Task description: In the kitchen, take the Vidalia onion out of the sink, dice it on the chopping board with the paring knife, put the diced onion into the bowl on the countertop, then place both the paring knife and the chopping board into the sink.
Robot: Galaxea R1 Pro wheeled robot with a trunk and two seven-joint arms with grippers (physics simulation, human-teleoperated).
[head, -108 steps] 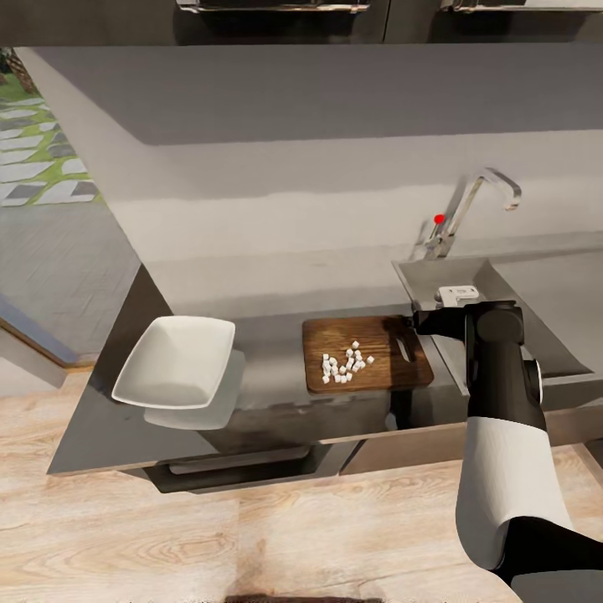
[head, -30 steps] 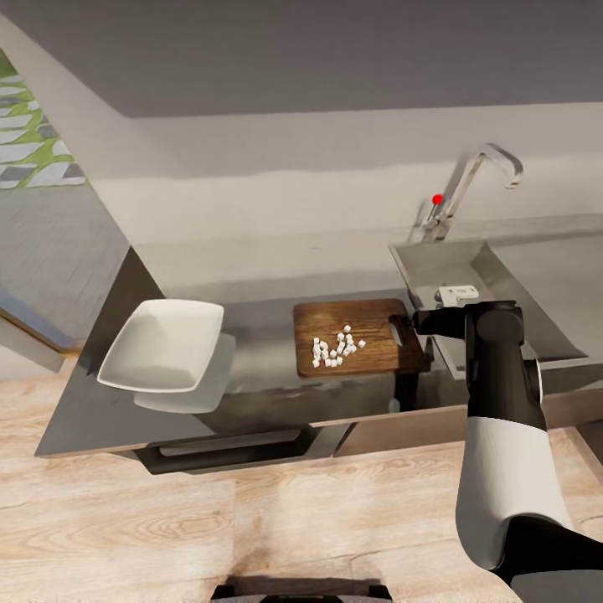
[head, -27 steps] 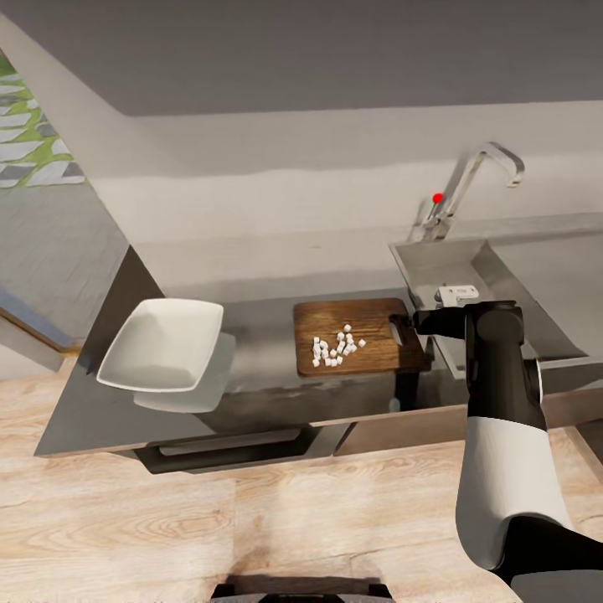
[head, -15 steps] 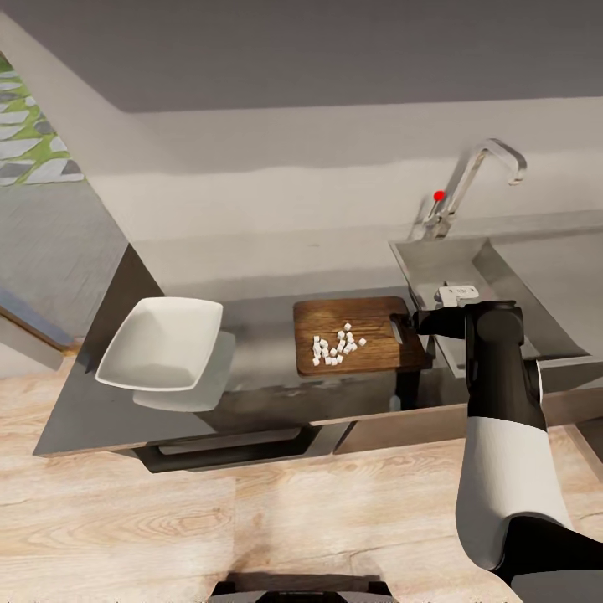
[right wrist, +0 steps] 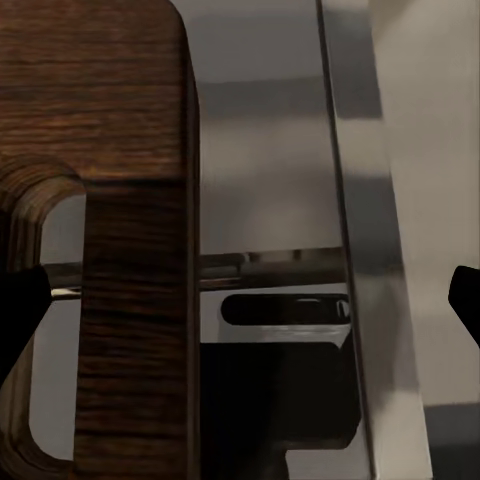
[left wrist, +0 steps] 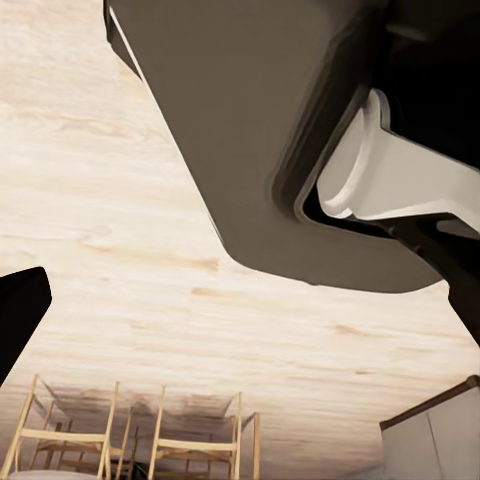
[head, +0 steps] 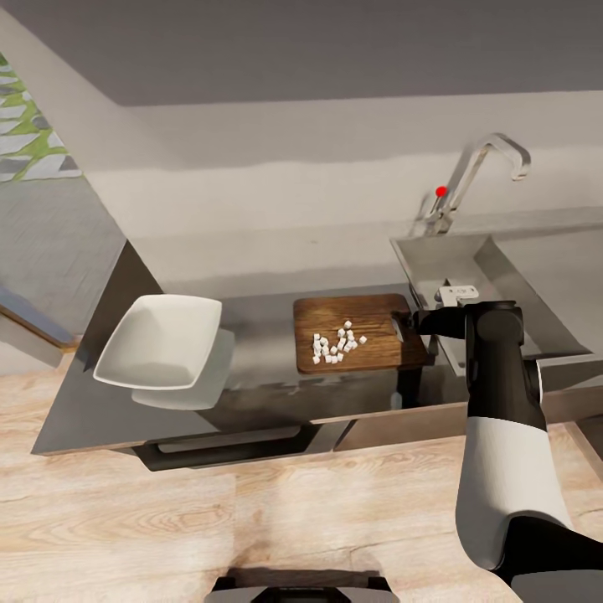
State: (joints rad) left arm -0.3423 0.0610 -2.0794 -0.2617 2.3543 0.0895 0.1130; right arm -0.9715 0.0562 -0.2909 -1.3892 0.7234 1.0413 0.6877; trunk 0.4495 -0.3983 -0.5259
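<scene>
The dark wooden chopping board (head: 368, 318) lies on the grey countertop (head: 264, 356), just left of the sink (head: 444, 260). A cluster of white onion dice (head: 337, 342) sits near the board's middle. My right gripper (head: 412, 322) is at the board's handle-hole end. In the right wrist view this gripper (right wrist: 240, 310) is open, its fingertips wide apart on either side of the board's edge (right wrist: 130, 250) and slot. The white bowl (head: 159, 342) stands at the counter's left end. My left gripper (left wrist: 240, 310) hangs open over wooden floor. The paring knife is out of view.
The curved tap (head: 486, 159) with its red knob (head: 441, 191) rises behind the sink. A dark drawer handle (head: 218, 448) runs under the counter's front edge. Light wooden floor (head: 251, 519) lies before the cabinets. Wooden chairs (left wrist: 130, 440) stand on the floor below the left arm.
The whole picture has shifted a little, so the camera has moved. My right gripper stays at the board's handle end. Dice, board and bowl keep their places.
</scene>
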